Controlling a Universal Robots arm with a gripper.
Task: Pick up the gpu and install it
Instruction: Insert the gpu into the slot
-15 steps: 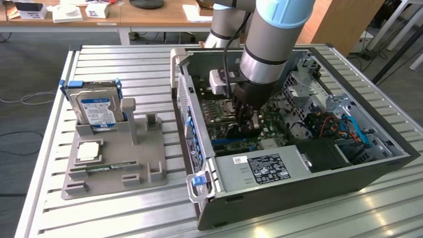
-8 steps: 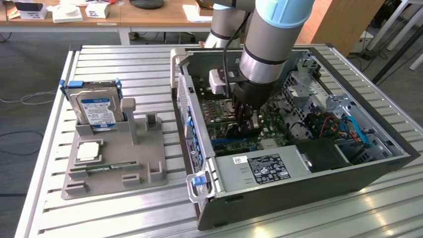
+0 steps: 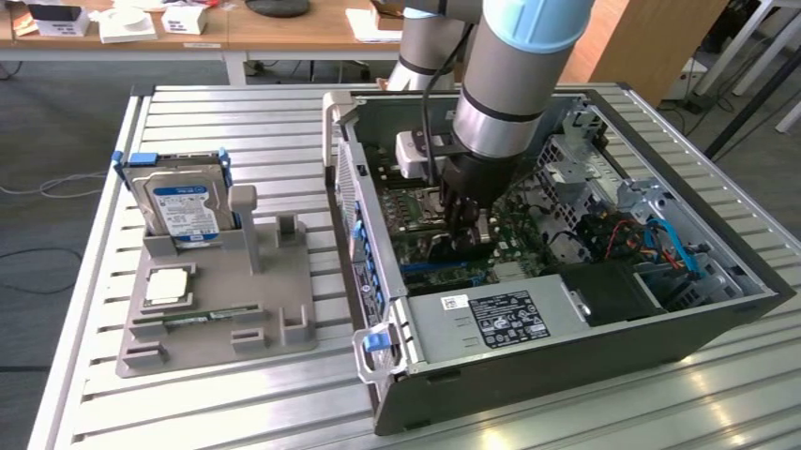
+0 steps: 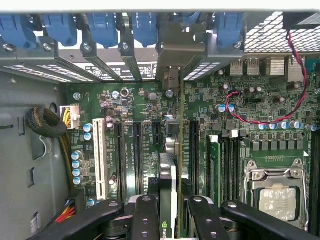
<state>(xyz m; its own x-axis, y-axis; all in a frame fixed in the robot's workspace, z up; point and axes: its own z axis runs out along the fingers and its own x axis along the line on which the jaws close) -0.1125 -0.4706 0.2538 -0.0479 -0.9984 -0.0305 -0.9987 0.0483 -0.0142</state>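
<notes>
gpu (image 4: pixel 170 167) in tool (image 4: pixel 168 200), amid motherboard slots (image 4: pixel 136 150)

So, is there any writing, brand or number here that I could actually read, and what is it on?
Only "NVI" reads clearly.
hard drive: blue-and-white label, print too small.
power supply label: white print on black, too small.
white sticker by the rear slots: blurred.
motherboard: white print between slots, too small.
gpu held in the tool: white "NVI" on its edge, most likely NVIDIA.
</notes>
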